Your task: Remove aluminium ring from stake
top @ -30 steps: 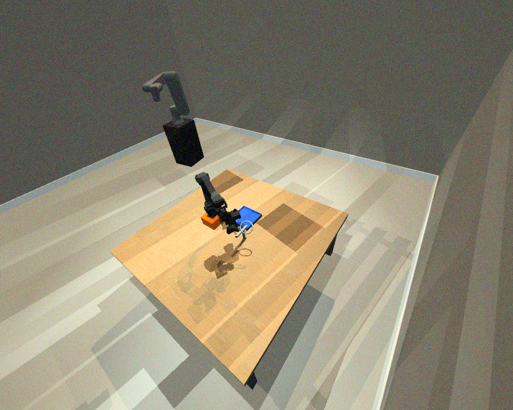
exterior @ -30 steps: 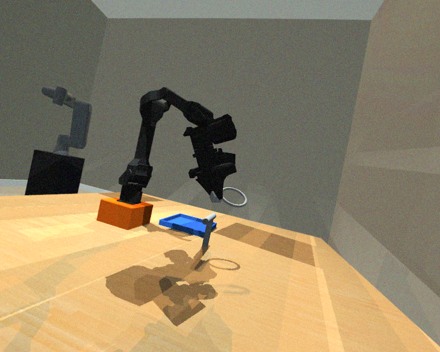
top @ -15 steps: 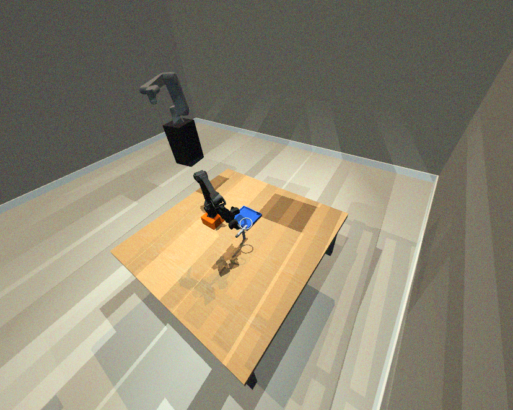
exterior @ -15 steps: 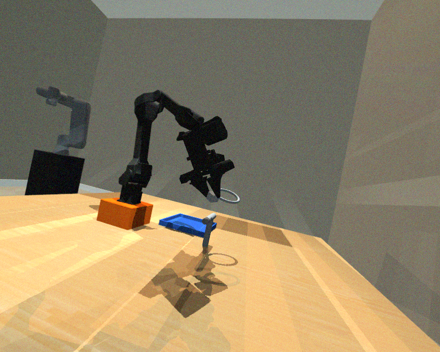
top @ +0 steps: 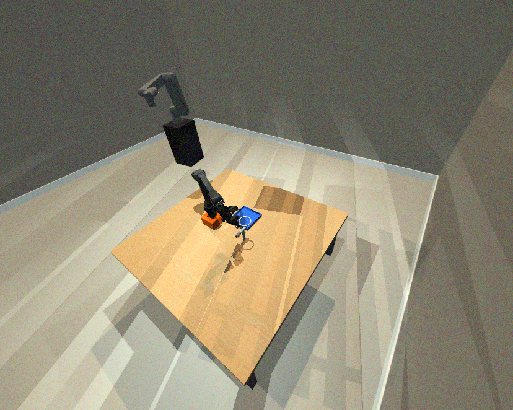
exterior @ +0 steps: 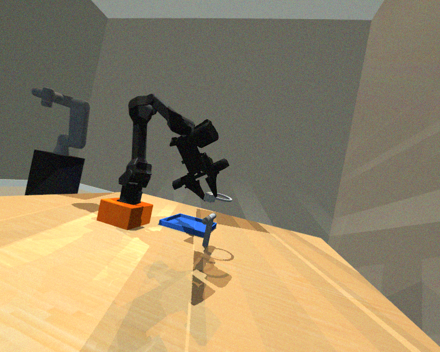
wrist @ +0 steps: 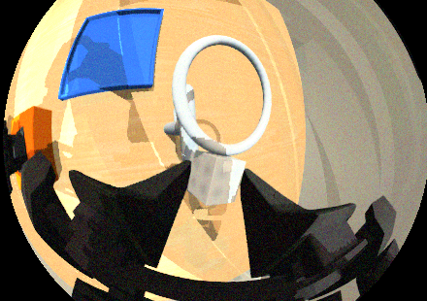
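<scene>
While blue tray (top: 259, 215) (exterior: 182, 227) (wrist: 154, 47) lies on table (top: 265, 282) (exterior: 80, 295) (wrist: 243, 24), no ring is inside it; only shadow falls there. One tray, one ring, one stake, one orange block. Gripper (top: 238, 222) (exterior: 209, 196) (wrist: 216, 170) is partly open, its two fingers pressing on tab (exterior: 209, 197) (wrist: 214, 179) of aluminium ring (top: 250, 221) (exterior: 230, 199) (wrist: 266, 94). Ring is in air, off steel stake (top: 243, 235) (exterior: 206, 234) (wrist: 190, 109), above table. Stake stands upright near tray. Orange block (top: 210, 220) (exterior: 114, 215) (wrist: 41, 128) is under arm (top: 209, 192) (exterior: 139, 140), well apart from stake.

Grey arm (top: 176, 92) (exterior: 78, 121) on a black pedestal (top: 184, 143) (exterior: 55, 172), wooden table (top: 265, 282) (exterior: 68, 287) (wrist: 233, 24), pale skirting (top: 318, 148) (exterior: 8, 182), grey walls (top: 292, 65) (exterior: 227, 75) (wrist: 340, 107)
</scene>
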You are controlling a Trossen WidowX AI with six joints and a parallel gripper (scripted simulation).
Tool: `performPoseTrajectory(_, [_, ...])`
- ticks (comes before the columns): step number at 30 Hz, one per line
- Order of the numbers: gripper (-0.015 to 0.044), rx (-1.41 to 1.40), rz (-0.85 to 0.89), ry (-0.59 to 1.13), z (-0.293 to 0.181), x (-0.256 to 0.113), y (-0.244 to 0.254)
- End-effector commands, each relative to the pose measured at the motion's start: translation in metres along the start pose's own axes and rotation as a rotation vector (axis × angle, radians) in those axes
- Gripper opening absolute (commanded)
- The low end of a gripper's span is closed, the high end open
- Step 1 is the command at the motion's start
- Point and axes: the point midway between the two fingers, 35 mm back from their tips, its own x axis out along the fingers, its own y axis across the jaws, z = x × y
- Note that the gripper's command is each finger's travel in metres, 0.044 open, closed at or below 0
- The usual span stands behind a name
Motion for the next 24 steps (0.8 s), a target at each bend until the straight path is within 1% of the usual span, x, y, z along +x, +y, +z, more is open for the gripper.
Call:
performPoseTrajectory(1, [0.0, -0.108, -0.04, -0.005, 0.005, -0.002, 0.004])
performPoseTrajectory(5, [0.0, -0.182, -0.059, -0.005, 0.007, -0.002, 0.009])
performPoseTrajectory(9, [0.0, -0.183, -0.059, -0.004, 0.007, -0.001, 0.009])
performPoseTrajectory(24, [0.0, 0.09, 0.08, 0.07, 0.019, 0.011, 0.022])
